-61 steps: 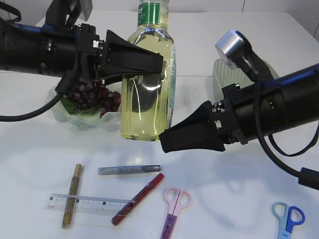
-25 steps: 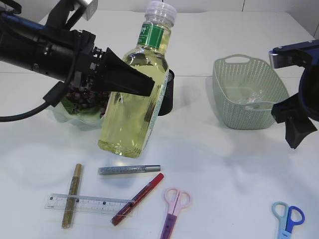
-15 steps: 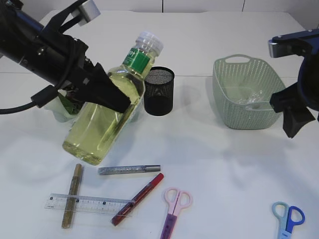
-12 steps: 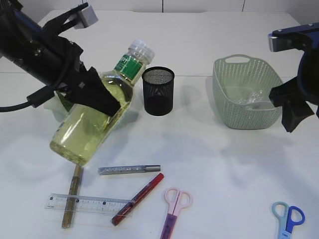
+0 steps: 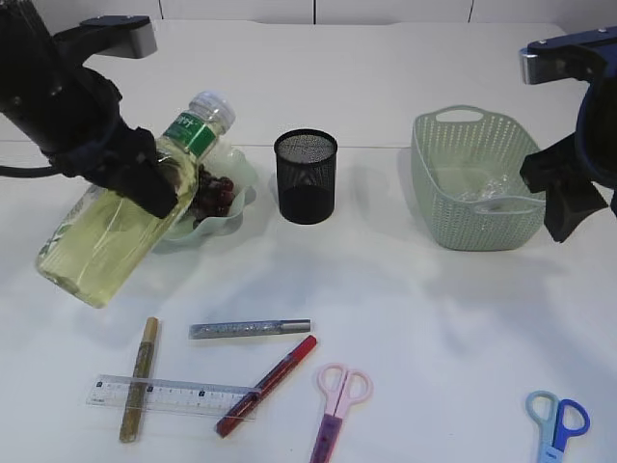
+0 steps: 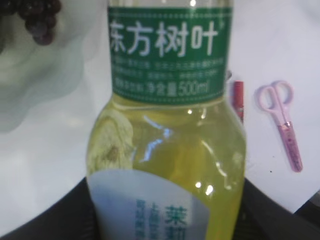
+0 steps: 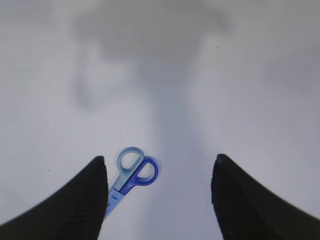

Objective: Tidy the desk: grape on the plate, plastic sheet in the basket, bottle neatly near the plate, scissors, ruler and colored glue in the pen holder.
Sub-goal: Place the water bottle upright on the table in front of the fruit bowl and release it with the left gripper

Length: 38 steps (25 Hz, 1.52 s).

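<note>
My left gripper is shut on the bottle of yellow liquid, held tilted in the air at the left, in front of the plate with the grapes. The bottle fills the left wrist view. My right gripper is open and empty, high above the blue scissors, which also lie at the exterior view's front right. Pink scissors, ruler and glue pens lie at the front. The plastic sheet is in the basket.
A black mesh pen holder stands between plate and basket. A red pen and a gold pen lie across the ruler. The right arm hangs by the basket's right side.
My left gripper has carried the bottle leftward and tilted it further, uncovering the pen holder. The right arm has withdrawn to the right and now holds still.
</note>
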### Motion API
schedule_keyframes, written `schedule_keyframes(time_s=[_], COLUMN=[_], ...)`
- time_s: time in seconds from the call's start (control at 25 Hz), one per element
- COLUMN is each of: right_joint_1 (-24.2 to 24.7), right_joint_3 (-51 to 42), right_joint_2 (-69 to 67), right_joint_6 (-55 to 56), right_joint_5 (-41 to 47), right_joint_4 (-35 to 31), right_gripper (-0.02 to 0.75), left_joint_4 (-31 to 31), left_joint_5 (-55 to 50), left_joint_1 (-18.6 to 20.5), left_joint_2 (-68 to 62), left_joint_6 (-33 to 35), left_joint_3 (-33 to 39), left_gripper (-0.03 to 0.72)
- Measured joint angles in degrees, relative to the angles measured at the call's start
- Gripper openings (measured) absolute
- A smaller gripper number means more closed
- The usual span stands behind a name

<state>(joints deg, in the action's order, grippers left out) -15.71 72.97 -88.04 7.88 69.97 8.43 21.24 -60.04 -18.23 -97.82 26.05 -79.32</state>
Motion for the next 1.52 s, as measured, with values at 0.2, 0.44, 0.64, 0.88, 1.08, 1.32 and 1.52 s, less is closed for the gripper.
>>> schedule_keyframes(time_s=[0.2, 0.44, 0.64, 0.88, 1.08, 1.32, 1.52], right_joint_1=[0.0, 0.0, 0.0, 0.0, 0.0, 0.0, 0.0], right_joint_3=[0.23, 0.75, 0.83, 0.83, 0.83, 0.83, 0.83], right_joint_2=[0.0, 0.0, 0.0, 0.0, 0.0, 0.0, 0.0], right_joint_6=[0.0, -0.05, -0.05, -0.05, -0.05, -0.13, -0.13], right_joint_5=[0.0, 0.0, 0.0, 0.0, 0.0, 0.0, 0.0], right_joint_4=[0.11, 0.22, 0.22, 0.22, 0.22, 0.22, 0.22], right_gripper=[0.505, 0.505, 0.505, 0.505, 0.505, 0.505, 0.505], left_joint_4=[-8.01, -14.9, -18.78, -20.21, -23.56, -28.27, -31.8], left_joint_5=[0.0, -2.22, -6.44, -9.91, -9.79, -3.08, 2.76], left_joint_1=[0.0, 0.0, 0.97, 3.93, 4.66, 4.66, 4.66], left_joint_2=[0.0, 0.0, 0.0, 0.0, 0.0, 1.69, 5.25], left_joint_6=[-13.96, -24.93, -29.23, -29.72, -31.06, -36.79, -41.21], left_joint_3=[0.0, 0.0, 0.0, -0.09, -0.09, -0.09, 0.59], left_gripper=[0.405, 0.405, 0.405, 0.405, 0.405, 0.405, 0.405])
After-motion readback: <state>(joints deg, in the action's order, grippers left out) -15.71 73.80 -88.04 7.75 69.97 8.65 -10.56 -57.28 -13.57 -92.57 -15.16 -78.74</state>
